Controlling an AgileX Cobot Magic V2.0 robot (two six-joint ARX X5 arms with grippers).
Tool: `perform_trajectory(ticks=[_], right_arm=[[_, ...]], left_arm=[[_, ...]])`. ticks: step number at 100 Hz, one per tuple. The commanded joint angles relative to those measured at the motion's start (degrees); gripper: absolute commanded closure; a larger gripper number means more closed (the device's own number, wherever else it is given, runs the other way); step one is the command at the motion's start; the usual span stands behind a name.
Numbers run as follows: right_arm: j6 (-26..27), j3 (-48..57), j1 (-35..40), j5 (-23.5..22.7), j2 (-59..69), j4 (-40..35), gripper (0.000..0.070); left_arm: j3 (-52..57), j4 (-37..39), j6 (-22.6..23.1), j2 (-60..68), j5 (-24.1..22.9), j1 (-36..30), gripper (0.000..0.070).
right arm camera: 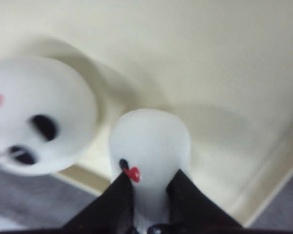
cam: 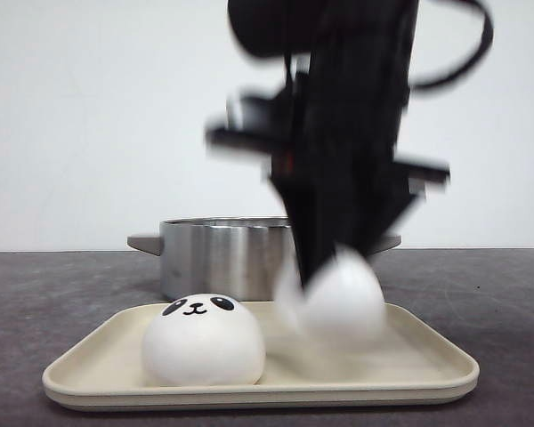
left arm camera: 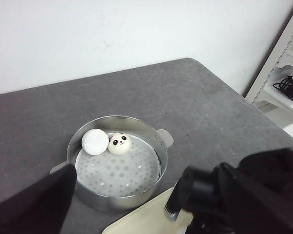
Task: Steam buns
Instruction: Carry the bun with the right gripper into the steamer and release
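White bun (right arm camera: 149, 146) sits pinched between the right claw's (right arm camera: 149, 187) fingers, low over the tray (cam: 427, 351) at centre frame. Behind it stands the pot (cam: 218, 253), holding two buns. Left claw is open.

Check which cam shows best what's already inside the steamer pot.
Left wrist view: it looks down into the steamer pot, showing two buns side by side on the perforated tray. Front view shows only the pot's outer wall, part hidden by the arm. Right wrist view doesn't show it.
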Motion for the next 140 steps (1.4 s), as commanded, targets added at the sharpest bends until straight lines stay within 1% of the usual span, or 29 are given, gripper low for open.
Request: perform_trajectory(ticks=[1,6,16,23,27,36,45,55,63,78,90,101,104,106,116,120,131,140], right_arm=[[-2.25,5.05,0.74,0.33,-4.42,1.38,0.0692],[-3.45,7.58,0.72,1.66,-6.64,2.34,0.0692],[-7.17,13.11,0.0,6.38,-8.98,5.22,0.0693],[-10.21,17.22,-2.01,7.52,-9.11,6.21,0.0693],[-11.85,19.21,-3.63,7.39,-8.7,6.71,0.0693],[-13.55,22.43,-6.47,7.23,-6.67,8.02,0.0693],[-14.47,23.85,-9.38,6.49,-3.8,8.61,0.0693],[-14.8,23.91,-12.57,4.28,0.17,9.07,0.0693],[-14.86,23.91,-14.38,4.02,4.0,9.33,0.0693],[-15.04,23.91,-16.66,-0.31,11.47,12.46,0.0693],[-14.86,23.91,-17.22,-0.26,16.41,13.14,0.0692],[-14.86,23.91,-17.55,-0.28,19.23,12.15,0.0687],[-14.86,23.91,-17.55,-0.35,19.8,12.04,0.0662],[-14.86,23.91,-17.55,-0.35,20.06,11.67,0.0625],[-15.06,23.91,-17.81,-0.26,20.65,10.34,0.0349],[-15.06,23.91,-17.88,-0.15,20.65,10.01,0.0312],[-15.04,23.91,-17.88,-0.11,20.65,10.03,0.0256],[-14.97,23.91,-18.23,-0.11,20.65,9.29,0.0178]], left_arm=[[1.05,0.57,0.55,0.31,-0.15,-0.52,0.0146],[1.05,0.63,0.55,0.31,-0.15,-0.52,0.0146],[1.05,0.63,0.57,0.31,-0.15,-0.52,0.0146],[1.05,0.63,0.57,0.31,-0.15,-0.52,0.0146],[1.05,0.63,0.57,0.31,-0.15,-0.52,0.0146],[1.05,0.66,0.57,0.31,-0.15,-0.52,0.0146],[1.05,0.7,0.85,0.31,-0.17,-0.52,0.0146],[1.05,0.7,0.98,0.35,-0.81,-0.52,0.0146],[1.05,0.68,0.98,0.35,-1.55,-0.52,0.0146],[1.05,0.55,0.92,0.33,-1.64,-0.52,0.0146],[1.05,0.11,0.63,0.33,-1.64,-0.52,0.0146],[1.05,-0.44,0.33,0.35,-1.68,-0.52,0.0146],[1.05,-0.44,0.33,0.35,-1.79,-0.52,0.0146],[1.05,-0.44,0.33,0.35,-1.9,-0.52,0.0146],[1.05,-0.44,0.33,0.33,-2.05,-0.52,0.0146],[1.05,-0.48,0.31,0.33,-2.05,-0.52,0.0146],[1.05,-0.66,0.31,0.35,-2.05,-0.52,0.0146],[1.05,-0.68,0.33,0.35,-2.05,-0.52,0.0146]])
